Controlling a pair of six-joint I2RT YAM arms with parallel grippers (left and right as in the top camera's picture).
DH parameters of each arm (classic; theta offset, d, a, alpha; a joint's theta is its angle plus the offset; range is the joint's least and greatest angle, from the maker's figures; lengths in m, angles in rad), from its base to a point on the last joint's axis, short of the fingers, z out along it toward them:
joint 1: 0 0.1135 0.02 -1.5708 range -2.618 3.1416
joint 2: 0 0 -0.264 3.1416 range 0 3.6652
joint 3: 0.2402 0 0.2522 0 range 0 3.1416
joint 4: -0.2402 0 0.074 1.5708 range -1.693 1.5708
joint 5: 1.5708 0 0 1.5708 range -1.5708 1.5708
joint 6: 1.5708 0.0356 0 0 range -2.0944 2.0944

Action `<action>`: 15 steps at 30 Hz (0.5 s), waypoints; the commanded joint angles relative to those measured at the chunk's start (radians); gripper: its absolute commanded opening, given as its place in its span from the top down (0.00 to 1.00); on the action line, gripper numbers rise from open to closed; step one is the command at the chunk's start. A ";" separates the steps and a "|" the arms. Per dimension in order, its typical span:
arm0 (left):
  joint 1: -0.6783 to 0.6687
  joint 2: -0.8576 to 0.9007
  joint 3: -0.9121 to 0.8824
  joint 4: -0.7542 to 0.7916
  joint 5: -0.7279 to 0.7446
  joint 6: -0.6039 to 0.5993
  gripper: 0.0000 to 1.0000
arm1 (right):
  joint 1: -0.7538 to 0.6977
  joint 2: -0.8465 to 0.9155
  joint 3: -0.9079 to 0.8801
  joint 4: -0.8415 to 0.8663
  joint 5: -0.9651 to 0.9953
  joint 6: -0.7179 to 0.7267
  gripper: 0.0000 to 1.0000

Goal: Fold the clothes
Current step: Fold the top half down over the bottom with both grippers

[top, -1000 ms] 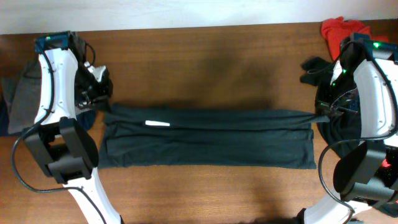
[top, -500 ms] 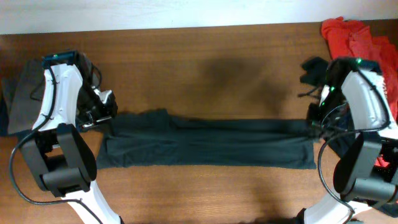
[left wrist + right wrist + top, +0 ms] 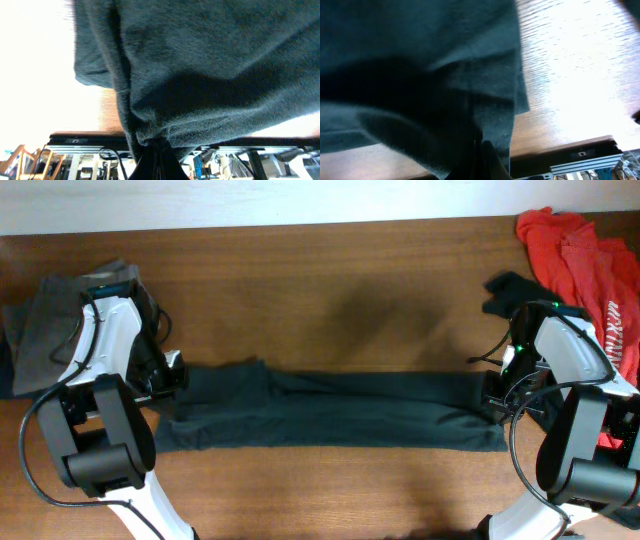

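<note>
The black T-shirt (image 3: 330,410) lies as a long folded band across the middle of the wooden table. My left gripper (image 3: 176,378) is shut on its left end, and my right gripper (image 3: 495,388) is shut on its right end. In the left wrist view the dark cloth (image 3: 200,75) fills much of the frame and bunches into the closed fingers (image 3: 156,155). In the right wrist view the cloth (image 3: 420,75) is pinched between the closed fingers (image 3: 482,150). The white "E" print is hidden.
A red shirt with white lettering (image 3: 580,255) lies at the back right corner. Grey trousers (image 3: 45,325) lie at the left edge. A dark cloth (image 3: 510,290) sits beside the right arm. The table's front edge runs below the shirt.
Both grippers have moved toward the front edge, carrying the shirt's far edge over the near part. The band is now narrower and the white print has gone out of sight.
</note>
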 commanded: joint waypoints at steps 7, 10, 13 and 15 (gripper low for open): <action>0.007 -0.036 -0.004 0.040 -0.124 -0.092 0.99 | -0.007 -0.018 -0.005 0.003 0.159 0.126 0.96; 0.007 -0.036 -0.004 0.019 -0.117 -0.092 0.99 | -0.007 -0.018 -0.005 0.007 0.159 0.126 0.96; 0.007 -0.036 -0.010 -0.013 -0.118 -0.092 0.99 | -0.007 -0.018 -0.005 0.011 0.156 0.126 0.96; 0.007 -0.036 -0.014 -0.013 -0.118 -0.092 0.99 | -0.007 -0.018 -0.005 0.011 0.135 0.125 0.96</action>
